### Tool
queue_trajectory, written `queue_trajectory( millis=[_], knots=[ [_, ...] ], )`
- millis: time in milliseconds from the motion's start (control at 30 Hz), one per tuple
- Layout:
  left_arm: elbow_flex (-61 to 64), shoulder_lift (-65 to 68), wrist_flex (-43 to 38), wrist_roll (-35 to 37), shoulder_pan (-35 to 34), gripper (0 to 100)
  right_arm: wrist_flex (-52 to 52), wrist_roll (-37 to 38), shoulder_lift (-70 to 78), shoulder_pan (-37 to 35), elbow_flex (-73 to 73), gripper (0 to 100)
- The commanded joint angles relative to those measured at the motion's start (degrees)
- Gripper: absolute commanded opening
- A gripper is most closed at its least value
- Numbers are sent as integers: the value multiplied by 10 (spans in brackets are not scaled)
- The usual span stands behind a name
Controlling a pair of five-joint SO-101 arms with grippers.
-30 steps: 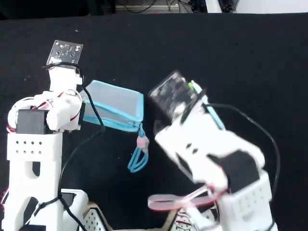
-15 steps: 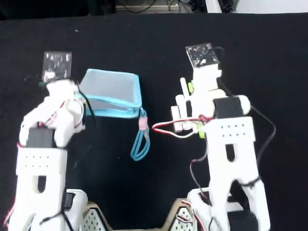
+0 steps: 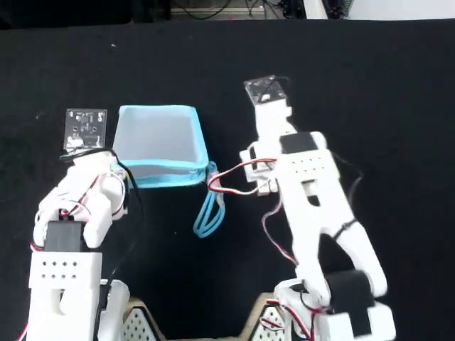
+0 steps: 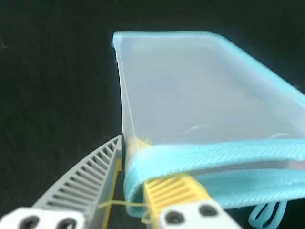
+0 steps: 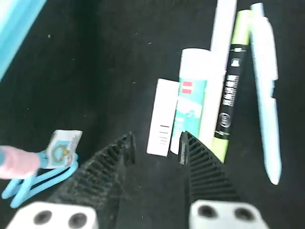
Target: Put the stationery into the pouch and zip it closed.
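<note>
Right arm (image 3: 298, 177) has swung in from the right side to the middle, and the pouch (image 3: 156, 138) has squared up.

Status:
- Nearest: right end effector (image 5: 156, 140) is empty, jaws apart, hovering over the stationery. The cord loop (image 5: 28, 183) on the zip pull is just beside it.
- Left end effector (image 4: 127, 145) is clamped on the pouch's near corner. The rest of the pouch runs away from it across the surface (image 3: 370, 85).

Progress: early. Nothing looks packed and the pouch reads empty through its wall. Can't tell if the zip is open. Still to do: load everything, then zip.

Count: 1 pouch and 5 stationery items lying side by side:
- 1 eraser (image 5: 162, 117)
- 1 glue stick (image 5: 193, 100)
- 1 white pen (image 5: 223, 38)
- 1 green marker (image 5: 231, 95)
- 1 pale blue pen (image 5: 267, 95)
</note>
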Motion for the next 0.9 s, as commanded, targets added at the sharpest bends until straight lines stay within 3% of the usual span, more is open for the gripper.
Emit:
queue_trajectory(
  millis=[0, 233, 733, 867],
  knots=[
    [9, -15, -13, 15, 1, 30, -63, -5, 29, 4, -2, 148],
    [13, -15, -13, 70, 7, 30, -121, -5, 109, 9, -7, 148],
    [13, -15, -11, 69, 2, 30, -124, -2, 262, 40, -109, 144],
    [21, -15, -15, 69, 2, 30, -120, -1, 262, 72, -114, 5]
  ],
)
